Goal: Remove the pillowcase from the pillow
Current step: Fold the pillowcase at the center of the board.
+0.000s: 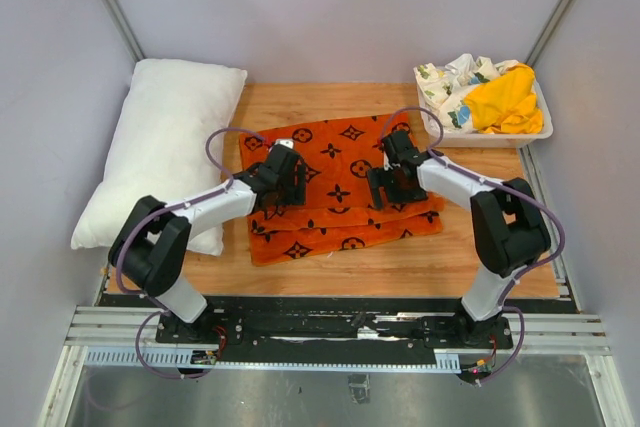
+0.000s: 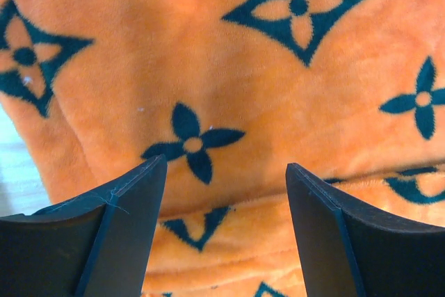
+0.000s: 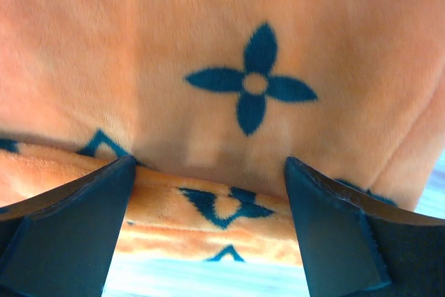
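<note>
Left pincer (image 2: 226, 168), right pincer (image 3: 208, 165) gaping just above folded pillowcase (image 1: 336, 155).

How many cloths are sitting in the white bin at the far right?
2: a yellow cloth on the right side of the bin, and a white floral-print cloth crumpled on its left. More may lie hidden underneath.

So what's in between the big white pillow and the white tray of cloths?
The orange pillowcase lies there, folded on the table, under the open left gripper and right gripper. The top view shows it.
</note>
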You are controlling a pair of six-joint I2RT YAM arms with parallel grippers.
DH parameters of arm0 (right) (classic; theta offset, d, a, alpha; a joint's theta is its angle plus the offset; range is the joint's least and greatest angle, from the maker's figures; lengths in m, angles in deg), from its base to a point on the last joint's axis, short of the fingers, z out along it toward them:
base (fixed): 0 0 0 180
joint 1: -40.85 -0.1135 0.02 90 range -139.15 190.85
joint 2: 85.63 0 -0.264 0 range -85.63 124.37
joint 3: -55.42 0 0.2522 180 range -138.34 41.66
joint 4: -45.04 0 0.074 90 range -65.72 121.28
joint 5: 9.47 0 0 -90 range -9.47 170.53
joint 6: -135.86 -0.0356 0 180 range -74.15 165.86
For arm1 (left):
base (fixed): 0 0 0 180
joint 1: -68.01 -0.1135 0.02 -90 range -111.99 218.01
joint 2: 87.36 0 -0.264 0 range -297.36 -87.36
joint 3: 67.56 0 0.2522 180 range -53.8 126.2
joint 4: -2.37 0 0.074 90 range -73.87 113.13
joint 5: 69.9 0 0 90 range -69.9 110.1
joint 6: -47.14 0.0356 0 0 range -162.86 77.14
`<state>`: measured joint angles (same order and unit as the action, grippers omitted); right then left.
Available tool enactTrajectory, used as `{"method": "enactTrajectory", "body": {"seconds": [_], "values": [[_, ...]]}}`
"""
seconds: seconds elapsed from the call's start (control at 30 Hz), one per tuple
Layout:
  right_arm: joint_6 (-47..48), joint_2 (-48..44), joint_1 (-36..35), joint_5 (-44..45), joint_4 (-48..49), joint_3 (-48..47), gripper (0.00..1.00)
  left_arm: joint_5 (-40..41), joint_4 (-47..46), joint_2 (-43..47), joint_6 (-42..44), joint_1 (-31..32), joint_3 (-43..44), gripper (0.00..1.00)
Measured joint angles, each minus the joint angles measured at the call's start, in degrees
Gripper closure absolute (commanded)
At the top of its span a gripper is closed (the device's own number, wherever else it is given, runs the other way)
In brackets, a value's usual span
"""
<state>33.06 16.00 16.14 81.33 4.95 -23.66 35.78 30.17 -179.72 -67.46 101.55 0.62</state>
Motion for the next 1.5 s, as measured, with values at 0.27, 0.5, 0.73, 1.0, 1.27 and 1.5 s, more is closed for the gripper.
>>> {"method": "enactTrajectory", "body": {"seconds": [0.27, 0.5, 0.73, 1.0, 1.27, 1.5], "values": [[-0.26, -9.90, -0.02, 0.48, -0.85, 7.45, 0.08, -0.61, 1.55, 6.97, -3.72, 1.90, -5.42, 0.26], [-1.49, -15.08, -0.04, -2.58, -0.94, 14.05, 0.07, -2.95, 3.30, 11.82, -8.72, 5.75, -11.50, 0.25], [-3.45, -21.18, -0.48, -4.28, -1.09, 20.20, 0.04, -4.37, 5.95, 19.06, -14.73, 11.63, -13.60, 0.25], [-4.17, -27.82, -1.07, -4.15, -0.74, 21.20, 0.06, -4.74, 9.07, 25.40, -19.89, 16.94, -15.87, 0.25], [-6.91, -22.01, -1.09, -8.85, 6.86, 10.14, 0.00, -2.64, 1.79, 22.62, -12.37, 13.66, -10.73, 0.27], [-12.70, -8.24, -1.07, -16.04, 25.62, 1.20, 0.02, -11.82, -22.69, 14.10, -6.01, -0.15, -8.35, 0.01]]}}
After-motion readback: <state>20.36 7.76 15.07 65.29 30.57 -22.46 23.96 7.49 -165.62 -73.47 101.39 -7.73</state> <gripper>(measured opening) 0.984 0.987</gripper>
